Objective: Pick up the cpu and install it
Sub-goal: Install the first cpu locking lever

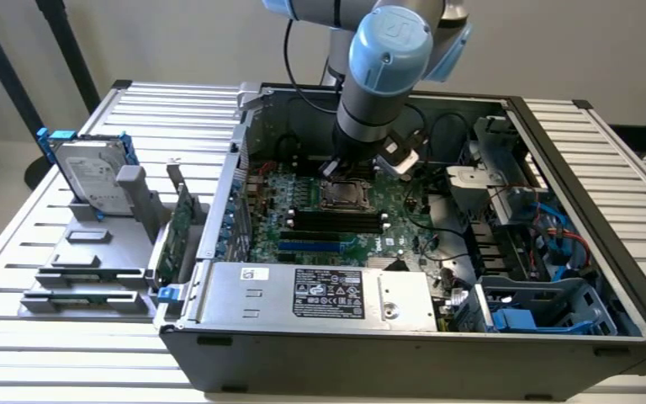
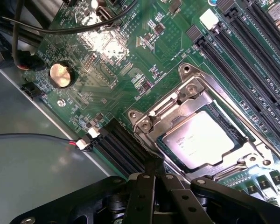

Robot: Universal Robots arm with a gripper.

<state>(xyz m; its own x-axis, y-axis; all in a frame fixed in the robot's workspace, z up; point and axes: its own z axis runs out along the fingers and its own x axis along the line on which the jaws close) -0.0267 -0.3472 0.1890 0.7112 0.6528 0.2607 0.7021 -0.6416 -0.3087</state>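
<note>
CPU (image 2: 203, 142) seated flat in metal-framed socket (image 2: 191, 93) on green motherboard (image 2: 144, 51), pale silver top facing up, just beyond the fingers (image 2: 151, 179). Fingers closed, empty, tips at socket's near edge beside black memory slots (image 2: 121, 147). Coin battery (image 2: 60, 75) farther off across the board. Arm (image 1: 385, 76) reaching down into open computer case (image 1: 413, 345); hard drive (image 1: 90, 172) well apart on slatted bench (image 1: 9, 244).

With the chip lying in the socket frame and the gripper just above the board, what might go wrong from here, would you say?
1. The cpu may not sit quite flat in the socket frame; pressing could damage it.
2. The shut gripper hangs close over the motherboard; a slip could scrape components.
3. The loose black cable nearby could snag the arm.
</note>
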